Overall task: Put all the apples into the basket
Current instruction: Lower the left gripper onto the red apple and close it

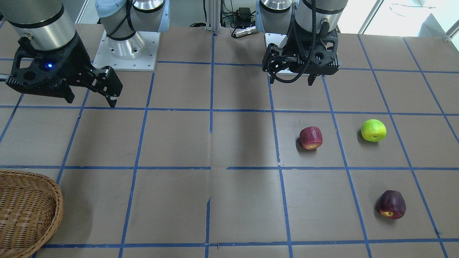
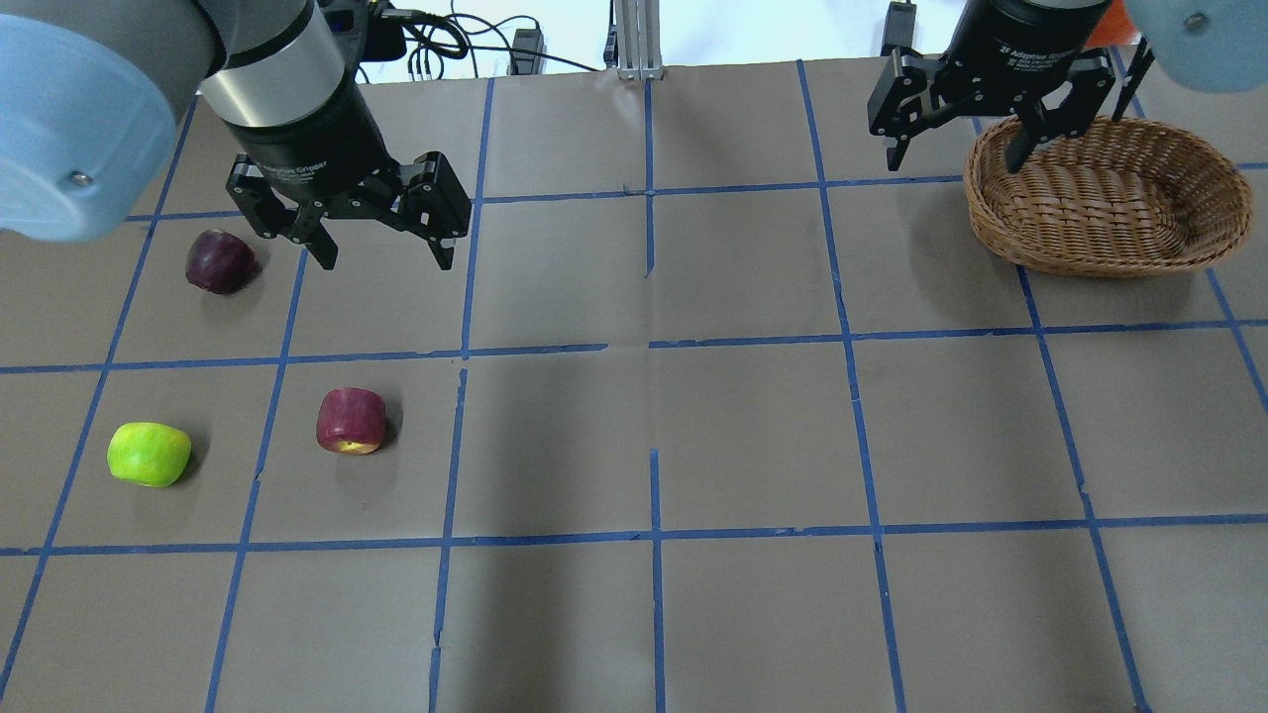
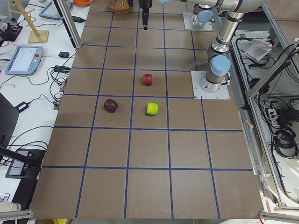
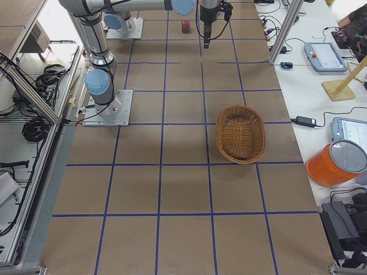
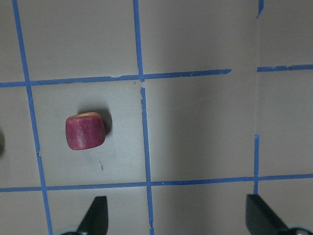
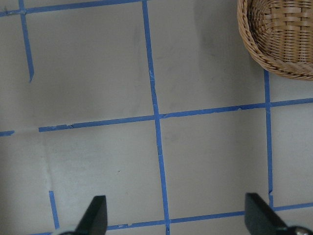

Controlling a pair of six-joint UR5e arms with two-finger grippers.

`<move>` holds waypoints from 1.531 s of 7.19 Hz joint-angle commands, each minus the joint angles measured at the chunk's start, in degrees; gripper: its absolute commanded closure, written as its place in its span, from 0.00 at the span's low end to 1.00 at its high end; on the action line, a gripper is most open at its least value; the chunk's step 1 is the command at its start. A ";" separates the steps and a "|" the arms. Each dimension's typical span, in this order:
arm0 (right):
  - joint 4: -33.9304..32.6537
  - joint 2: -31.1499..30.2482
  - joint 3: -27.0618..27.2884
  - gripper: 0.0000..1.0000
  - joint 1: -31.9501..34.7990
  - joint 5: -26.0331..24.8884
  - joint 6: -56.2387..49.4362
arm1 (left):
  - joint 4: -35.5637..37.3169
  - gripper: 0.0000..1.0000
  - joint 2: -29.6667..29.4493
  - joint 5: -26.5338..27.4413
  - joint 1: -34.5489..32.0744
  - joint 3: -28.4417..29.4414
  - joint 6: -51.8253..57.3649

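Three apples lie on the brown table on my left side: a maroon-purple apple (image 2: 220,261), a red apple with a yellow patch (image 2: 351,420) and a yellow-green apple (image 2: 149,454). My left gripper (image 2: 381,253) is open and empty, high above the table, to the right of the red apple. The left wrist view shows the red apple (image 5: 85,131) ahead and left of the open fingertips (image 5: 95,215). The wicker basket (image 2: 1109,243) stands at the far right and holds nothing. My right gripper (image 2: 956,158) is open and empty, just left of the basket's rim (image 6: 254,44).
Blue tape lines divide the brown table (image 2: 654,436) into squares. The arm bases (image 1: 125,46) stand at the robot's edge. Beside the table, a monitor pad (image 3: 24,59) and an orange bucket (image 4: 335,163) sit on side benches.
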 commanded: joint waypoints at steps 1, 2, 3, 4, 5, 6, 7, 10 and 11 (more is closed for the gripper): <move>0.36 -0.88 -0.29 0.00 0.00 0.11 -0.13 | 0.62 0.00 -1.18 0.64 0.80 -2.71 1.22; 0.61 -1.23 0.05 0.00 0.17 0.21 -0.04 | 1.32 0.00 -1.10 0.64 4.81 -6.48 1.57; 1.14 -1.58 0.75 0.00 0.17 0.03 -0.21 | 3.94 0.00 -1.36 0.64 9.98 -11.13 6.88; 1.40 -1.76 0.76 0.00 0.35 0.47 -0.22 | 9.80 0.00 -2.49 0.90 14.21 -17.09 12.59; 1.41 -1.85 0.59 0.00 0.35 0.38 -0.22 | 18.99 0.00 -2.76 0.99 16.52 -23.67 13.95; 1.32 -1.85 0.50 0.00 0.35 0.38 -0.22 | 28.83 0.00 -3.98 0.99 18.54 -29.57 20.84; 1.32 -1.77 0.76 0.00 0.35 0.12 -0.22 | 35.02 0.00 -5.39 0.99 20.30 -33.81 23.43; 1.49 -1.41 0.85 0.00 0.26 0.29 -0.22 | 39.39 0.00 -10.75 0.65 20.32 -35.96 22.67; 1.67 -1.41 0.93 0.00 0.35 0.29 -0.22 | 39.39 0.00 -11.90 0.56 20.32 -36.05 22.49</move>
